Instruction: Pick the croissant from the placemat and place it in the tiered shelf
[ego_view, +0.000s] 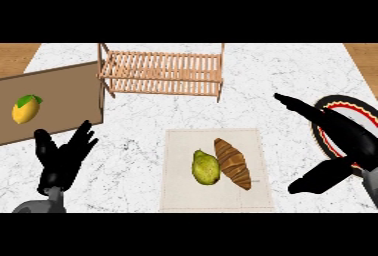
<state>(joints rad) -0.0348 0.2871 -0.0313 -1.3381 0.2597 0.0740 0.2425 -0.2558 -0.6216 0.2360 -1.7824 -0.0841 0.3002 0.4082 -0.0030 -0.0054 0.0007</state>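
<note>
Near centre on the white marble surface (140, 125), croissant (232, 163) lies on the pale placemat (214, 200), touching a green pear (207, 167) on its left. Tiered shelf (164, 72), wooden slats, sits far centre, well apart. Right hand (332, 135) spread wide with straight fingers, right of the placemat, over a dark plate (362, 111), grasping nothing. Left hand (63, 157) near left, fingers up, relaxed. Lemon (26, 110) on brown board (52, 90) far left.

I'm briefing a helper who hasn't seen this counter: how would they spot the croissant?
Find the pale square placemat on the white marble counter, in front of the wooden slatted tiered shelf. Two foods lie there; the croissant is the long, brown, ridged right one, beside the rounder green-yellow fruit.
</note>
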